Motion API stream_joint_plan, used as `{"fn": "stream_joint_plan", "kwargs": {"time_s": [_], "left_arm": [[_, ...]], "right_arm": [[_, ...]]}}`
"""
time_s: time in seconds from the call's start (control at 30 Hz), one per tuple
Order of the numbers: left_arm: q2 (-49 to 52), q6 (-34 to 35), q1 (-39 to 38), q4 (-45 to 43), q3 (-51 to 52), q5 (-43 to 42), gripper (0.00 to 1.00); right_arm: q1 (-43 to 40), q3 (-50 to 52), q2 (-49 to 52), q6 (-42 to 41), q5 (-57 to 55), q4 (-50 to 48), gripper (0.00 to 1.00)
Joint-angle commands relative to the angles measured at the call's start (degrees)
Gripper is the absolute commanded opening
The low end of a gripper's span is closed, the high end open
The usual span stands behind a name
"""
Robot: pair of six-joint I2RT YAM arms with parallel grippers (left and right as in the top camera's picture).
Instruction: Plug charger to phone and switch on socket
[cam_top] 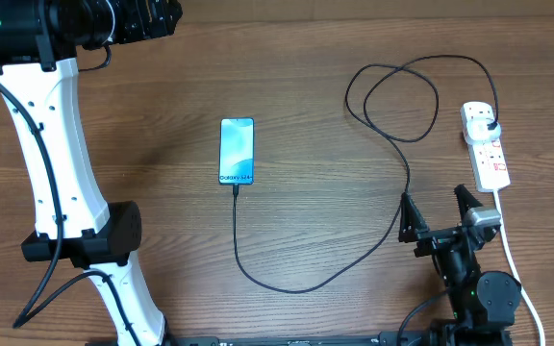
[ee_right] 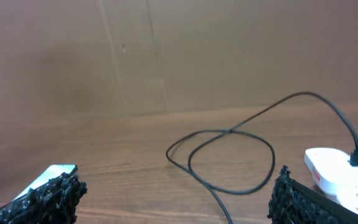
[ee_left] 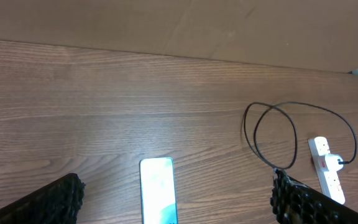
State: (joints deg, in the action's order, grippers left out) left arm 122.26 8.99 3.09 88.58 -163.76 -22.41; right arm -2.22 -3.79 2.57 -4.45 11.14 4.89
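charger (cam_top: 236,227) in phone (cam_top: 237,150), plugged into socket (cam_top: 486,154)

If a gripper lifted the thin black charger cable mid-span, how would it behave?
Probably floppy: the thin black charger cable lies in loose loops, so it would likely sag. Its ends appear plugged into the slim blue-screened phone and white power strip, so a pull may drag the phone.

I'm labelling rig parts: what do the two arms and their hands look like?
Left arm: white links, black joints, black cables alongside. Right arm: black, with a silver block at the wrist and a green light. Left hand and right hand: black fingers with knobbly pads.
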Motion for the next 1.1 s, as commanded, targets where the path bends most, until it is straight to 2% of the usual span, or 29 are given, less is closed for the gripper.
{"fn": "stream_joint_plan", "kwargs": {"time_s": [0.0, 1.07], "left_arm": [[-0.4, 0.0, -0.2, -0.1, 0.0, 0.2, 1.00], [-0.4, 0.0, -0.2, -0.1, 0.0, 0.2, 1.00]], "right_arm": [[0.4, 1.3, -0.6, 0.2, -0.8, -0.3, 1.00], [0.4, 3.3, -2.4, 0.0, -0.4, -1.2, 1.00]]}}
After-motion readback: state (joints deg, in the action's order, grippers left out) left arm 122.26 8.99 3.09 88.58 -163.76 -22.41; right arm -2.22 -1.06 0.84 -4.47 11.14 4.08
